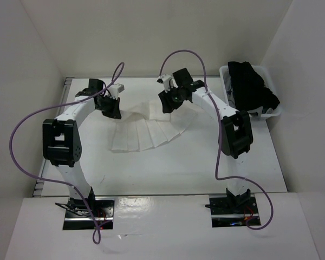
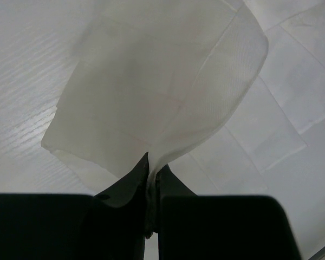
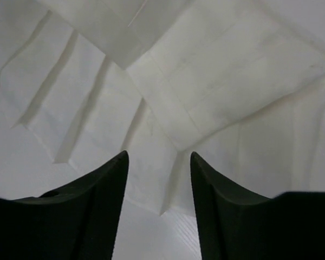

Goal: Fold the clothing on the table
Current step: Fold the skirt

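The clothing [image 1: 146, 132], a white pleated skirt, lies fanned out on the table [image 1: 168, 168] between my two arms. My left gripper [image 1: 112, 105] is shut on a corner of the skirt [image 2: 151, 97], which hangs from the fingertips as a lifted fold. My right gripper [image 1: 165, 103] hovers over the skirt's far right part. Its jaws stand apart with nothing between them, above the pleats and a folded-over flap [image 3: 206, 81].
A white plastic basket [image 1: 271, 114] holding black garments [image 1: 252, 81] stands at the back right. White walls enclose the table on three sides. A thin metal rail [image 1: 65, 86] runs along the left edge.
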`<state>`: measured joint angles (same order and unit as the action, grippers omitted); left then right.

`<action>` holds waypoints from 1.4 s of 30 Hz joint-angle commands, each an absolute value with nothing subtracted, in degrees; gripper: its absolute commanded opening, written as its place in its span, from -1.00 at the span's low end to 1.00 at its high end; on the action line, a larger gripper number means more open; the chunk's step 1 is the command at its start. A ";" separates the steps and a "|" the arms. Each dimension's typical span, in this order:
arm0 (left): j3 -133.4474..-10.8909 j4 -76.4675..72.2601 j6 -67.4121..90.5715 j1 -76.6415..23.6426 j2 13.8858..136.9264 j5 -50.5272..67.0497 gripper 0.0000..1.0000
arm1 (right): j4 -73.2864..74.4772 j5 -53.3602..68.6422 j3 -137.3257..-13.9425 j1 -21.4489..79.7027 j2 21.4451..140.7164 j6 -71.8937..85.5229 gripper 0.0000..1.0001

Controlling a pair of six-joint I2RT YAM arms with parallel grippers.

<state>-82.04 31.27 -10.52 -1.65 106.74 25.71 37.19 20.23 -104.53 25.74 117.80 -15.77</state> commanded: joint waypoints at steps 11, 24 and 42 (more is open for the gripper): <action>-79.28 30.23 -11.16 -1.85 102.22 24.97 -0.79 | 34.54 36.39 -102.74 21.98 124.98 -8.44 -0.17; -81.47 31.28 -11.16 -1.85 104.68 24.96 -0.79 | 34.54 39.20 -100.38 18.98 126.73 -8.44 -0.14; -81.47 31.82 -11.16 -1.85 105.73 25.49 -0.79 | 34.01 43.95 -103.79 17.93 132.98 -8.44 -0.14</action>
<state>-79.50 31.31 -10.50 -1.65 105.01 24.91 35.35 42.30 -101.10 18.59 132.31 -8.32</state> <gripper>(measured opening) 0.106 0.426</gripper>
